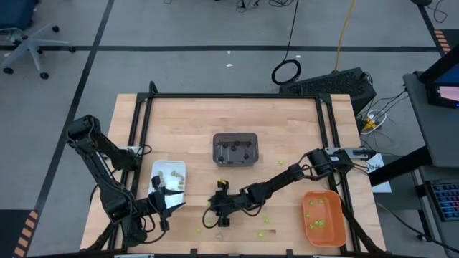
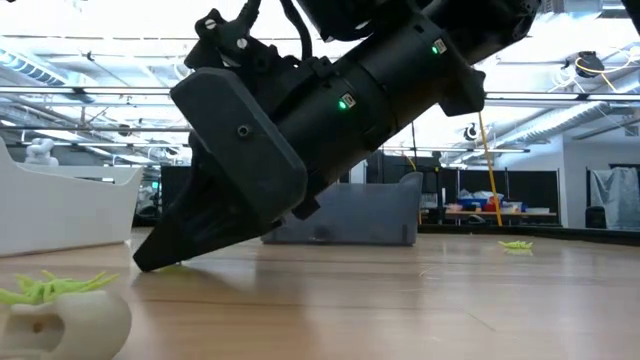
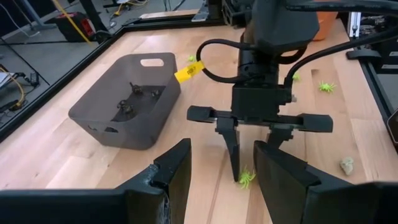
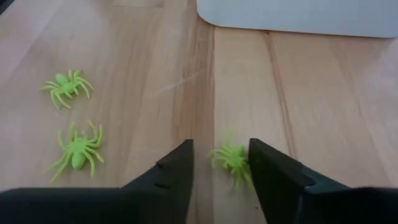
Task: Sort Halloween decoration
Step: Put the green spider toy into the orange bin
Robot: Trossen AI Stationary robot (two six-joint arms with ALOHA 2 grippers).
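The decorations are tiny lime-green spiders, dark trinkets and pale tan skulls. My right gripper [image 1: 219,215] [image 4: 221,144] is open and low over the table's near middle. Its fingers stand on either side of a green spider [image 4: 231,160] [image 3: 247,178] that lies on the wood. Two more green spiders [image 4: 78,151] [image 4: 65,86] lie beside it. My left gripper [image 1: 163,203] [image 3: 222,149] is open, holds nothing and hovers by the white tray [image 1: 168,175], which holds tan pieces. A tan skull [image 2: 60,320] stands on the table with a green spider [image 2: 50,288] behind it. My right gripper comes down at a slant with one finger on each side of the green spider's body [image 4: 231,160]. The spider lies flat on the table close against one finger [image 4: 267,171]. I cannot tell whether that finger touches its legs.
The dark grey tray [image 1: 235,148] [image 3: 124,99] holds dark trinkets at the table's middle. The orange tray [image 1: 323,217] holds green spiders at the near right. Loose green spiders [image 1: 269,218] [image 1: 197,231] [image 3: 326,87] and a tan skull [image 3: 347,165] lie scattered on the wood.
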